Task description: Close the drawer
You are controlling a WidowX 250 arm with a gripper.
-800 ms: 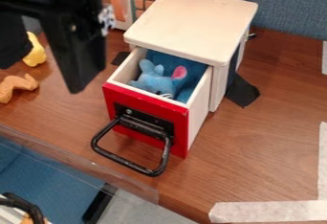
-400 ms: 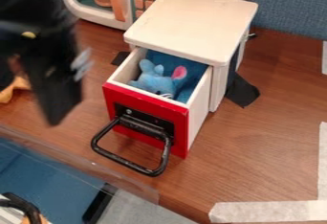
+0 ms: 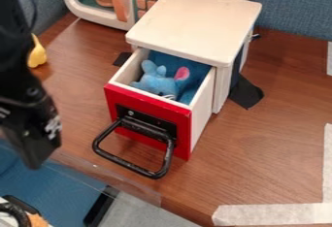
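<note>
While the brown wood-grain counter (image 3: pixel 279 138) is carrying the setup, a small cream-white wooden cabinet (image 3: pixel 194 24) is standing towards one o'clock. At eight to nine o'clock, a black robot gripper (image 3: pixel 34 158) is hanging apart from the handle; whether its jaws are standing apart or together, I cannot tell. A teal-and-white toy microwave (image 3: pixel 97 17) is sitting at eleven o'clock.

The white-walled wooden drawer with a flat red front (image 3: pixel 149 104) is jutting from the cabinet near the centre, its face pointing towards seven o'clock. It is probably needing only a light, steady push towards one o'clock, with its stiff front taking contact well. A black, loop-shaped handle (image 3: pixel 126 163) is projecting from that front; its rigid, likely slick bar is offering a place to grasp or press, though off-centre pressure could twist the drawer.

Inside, a soft blue plush animal with a pink inner ear (image 3: pixel 157 81) is lying; it should be squashing easily, but its ears could catch under the cabinet top.
</note>
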